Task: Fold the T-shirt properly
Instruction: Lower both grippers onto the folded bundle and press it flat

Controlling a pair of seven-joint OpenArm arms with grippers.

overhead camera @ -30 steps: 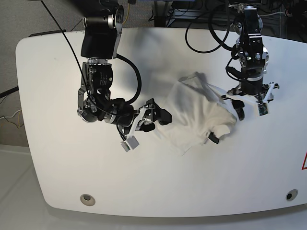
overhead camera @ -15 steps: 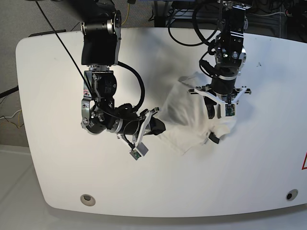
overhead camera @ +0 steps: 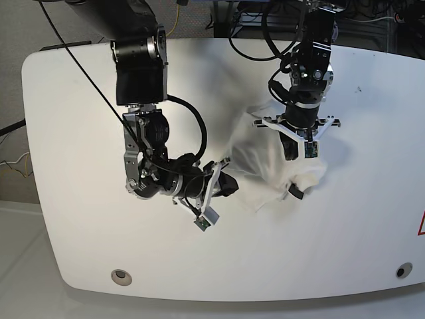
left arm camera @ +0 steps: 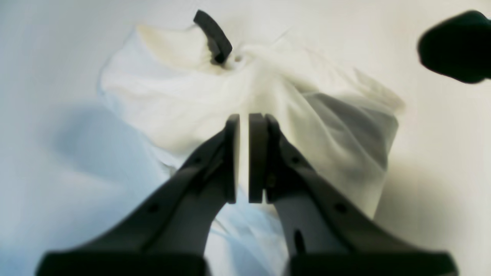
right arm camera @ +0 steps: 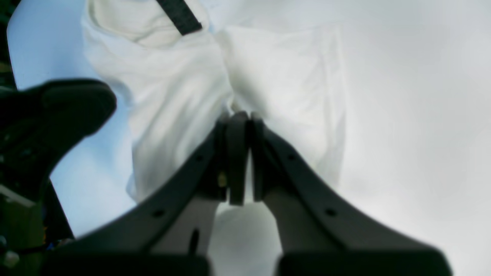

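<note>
The T-shirt (overhead camera: 275,169) lay in a crumpled heap near the middle of the white tabletop (overhead camera: 80,219), bunched between the two arms, with no print showing and a small black tag (overhead camera: 295,192) sticking out at its near edge.

The right gripper (right arm camera: 241,126) had its jaws pressed nearly together at the shirt's edge, and a fold of white cloth seemed to be pinched between them. The left gripper (left arm camera: 244,122) hung over the top of the heap with its jaws drawn close, leaving only a thin slit; whether any cloth sat in that slit could not be told from these views.

The main risk seemed to be the shirt staying bunched. If either gripper held several layers rather than a single hem or shoulder, pulling apart would likely drag the whole lump instead of spreading it. If the left gripper held nothing, one-sided pulling might slide the heap across the tabletop. A shallow pinch could also slip free under tension and drop the cloth into a worse tangle.
</note>
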